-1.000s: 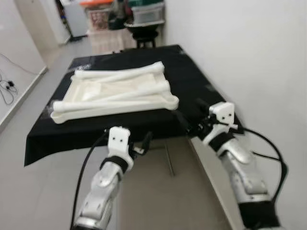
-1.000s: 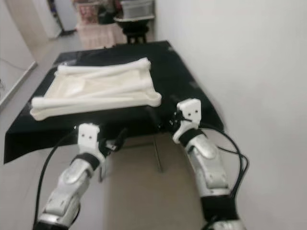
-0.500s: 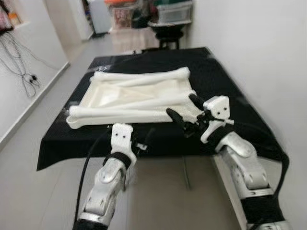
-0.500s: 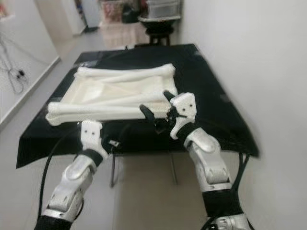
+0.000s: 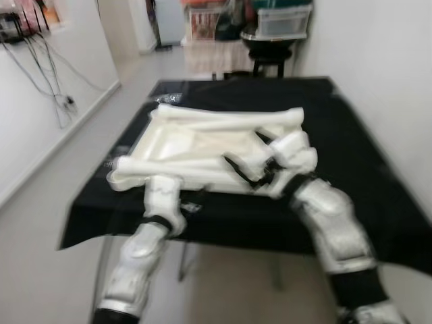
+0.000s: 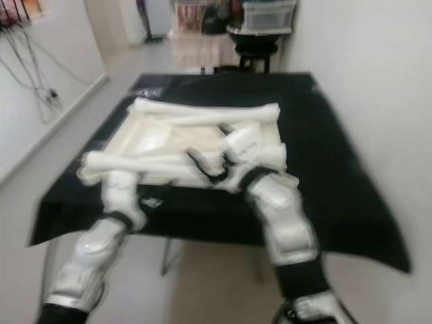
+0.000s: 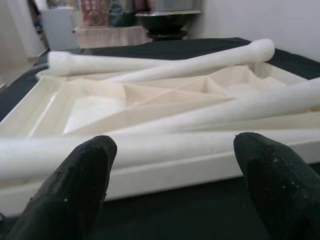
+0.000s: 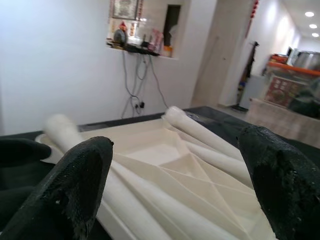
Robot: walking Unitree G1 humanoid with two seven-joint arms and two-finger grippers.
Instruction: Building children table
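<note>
The right arm has reached forward since a second ago, from short of the near edge to over the cream parts. On a black-draped surface (image 5: 351, 169) lies an upturned cream tabletop (image 5: 177, 139), its ribbed underside facing up, with long cream legs (image 5: 229, 121) lying across and along it. The right gripper (image 5: 246, 165) sits over the near right corner of the tabletop, its two black fingers (image 8: 80, 175) spread wide apart with nothing between them; its wrist view looks across the legs and ribs. The left gripper (image 7: 175, 170) is low at the near edge of the surface, just short of the tabletop's near rim, fingers (image 7: 75, 185) also spread wide and holding nothing. A leg (image 7: 165, 145) lies along that near rim straight ahead of it. Beyond the far end stand a black stool (image 5: 270, 50) and stacked boxes. The head views are blurred
</note>
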